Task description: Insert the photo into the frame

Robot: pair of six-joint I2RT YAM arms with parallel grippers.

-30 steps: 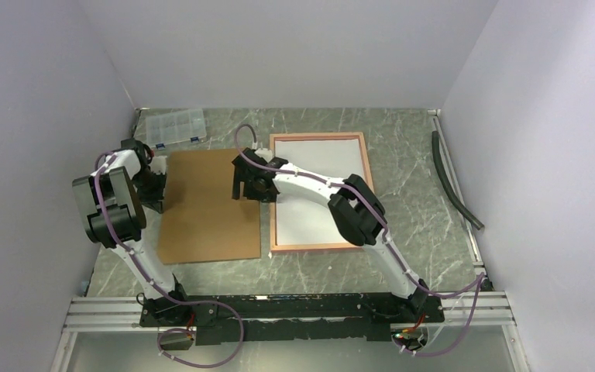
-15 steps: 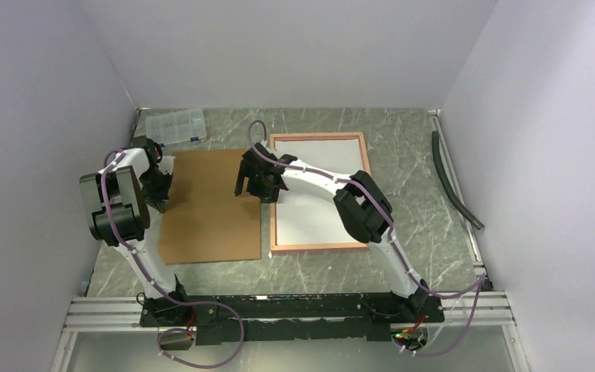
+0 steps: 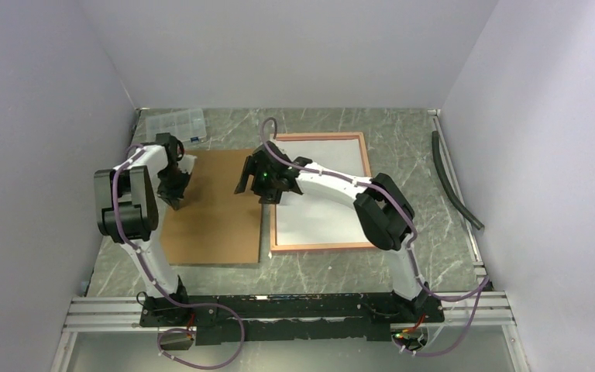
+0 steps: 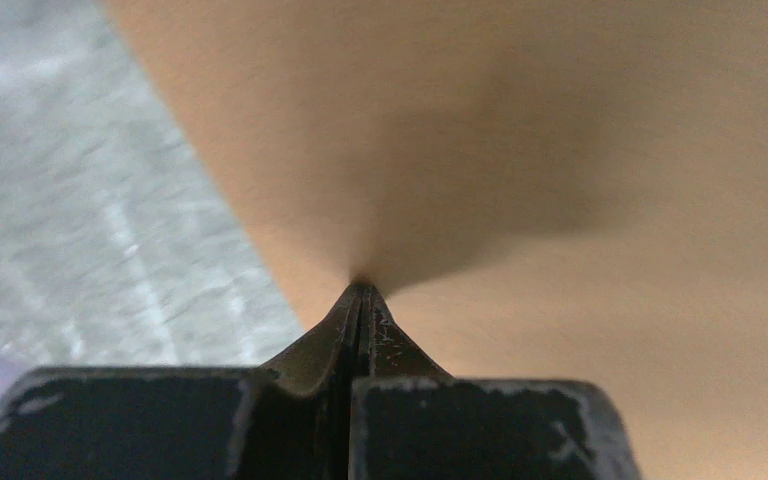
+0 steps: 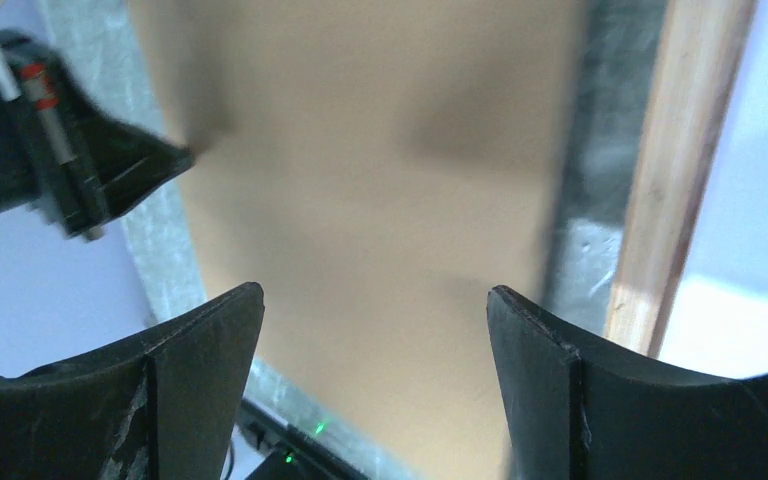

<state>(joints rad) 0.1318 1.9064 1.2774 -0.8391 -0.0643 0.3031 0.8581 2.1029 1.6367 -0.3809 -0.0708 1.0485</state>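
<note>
The frame (image 3: 368, 167) lies flat at the middle right with its tan wood side up. Inside it lies the photo (image 3: 321, 194), plain white back up. Its wooden rim (image 5: 675, 180) and the white sheet (image 5: 760, 200) also show in the right wrist view. My left gripper (image 3: 177, 204) is shut on nothing, its tip (image 4: 362, 290) touching the left part of the flat brown backing board (image 3: 213, 213). My right gripper (image 3: 250, 184) hovers open (image 5: 375, 300) over the board's right edge, just left of the frame, nothing between its fingers.
A clear plastic compartment box (image 3: 174, 124) sits at the back left, just beyond the board. A black hose (image 3: 453, 182) lies along the right wall. Grey walls close in three sides, and an aluminium rail (image 3: 279, 310) runs along the near edge.
My left gripper has swung right from the board's left edge onto the board, still shut. My right gripper has risen a little, still open.
</note>
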